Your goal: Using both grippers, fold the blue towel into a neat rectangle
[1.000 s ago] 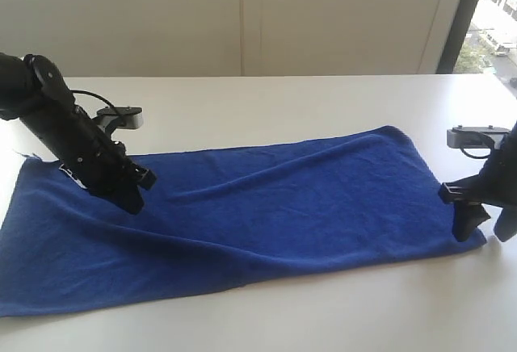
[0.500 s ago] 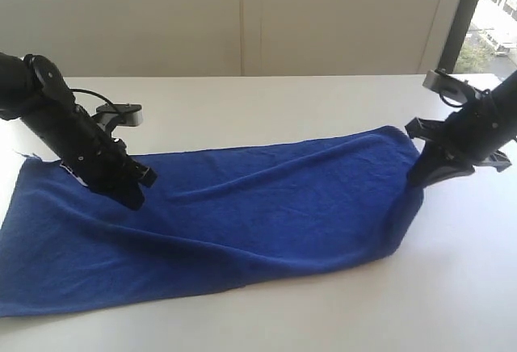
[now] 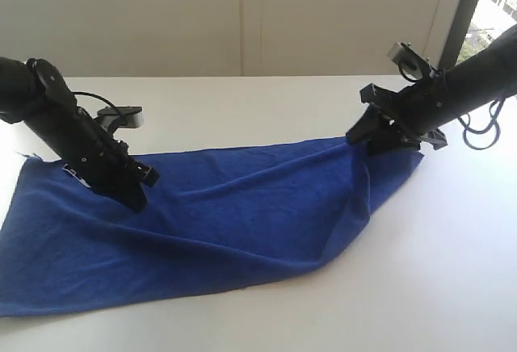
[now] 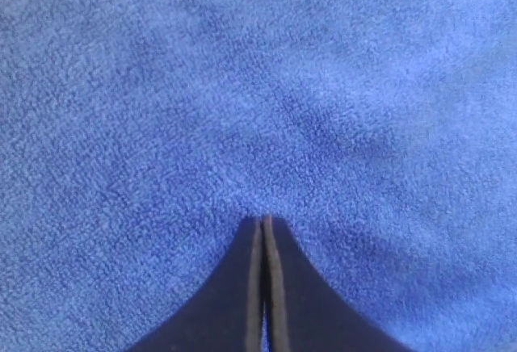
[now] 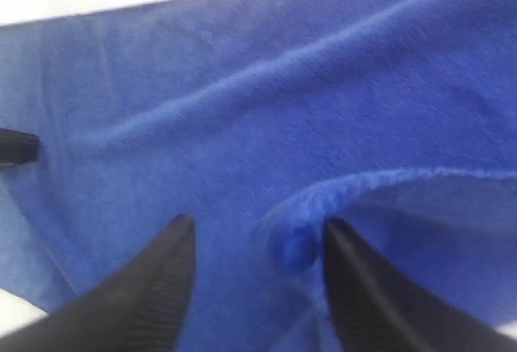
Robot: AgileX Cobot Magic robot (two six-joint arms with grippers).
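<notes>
Along near edge of table (image 3: 452, 287): blue towel (image 3: 218, 215) lying flat, long side parallel to that edge, reaching toward near left corner. Further in, toward left edge: left gripper (image 3: 136, 199) planted on cloth, fingertips (image 4: 252, 247) pressed fully together, nothing pinched between; likely an anchor against sliding. Toward far right corner: right gripper (image 3: 363, 140), fingers (image 5: 174, 255) spread apart, raised towel corner bunched between them, not visibly clamped; presumably placed for carrying that end over leftward.

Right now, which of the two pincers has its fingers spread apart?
The right pincer: its fingers stand apart, with a bunched fold of the blue towel between them. The left pincer has its fingers pressed together.
</notes>
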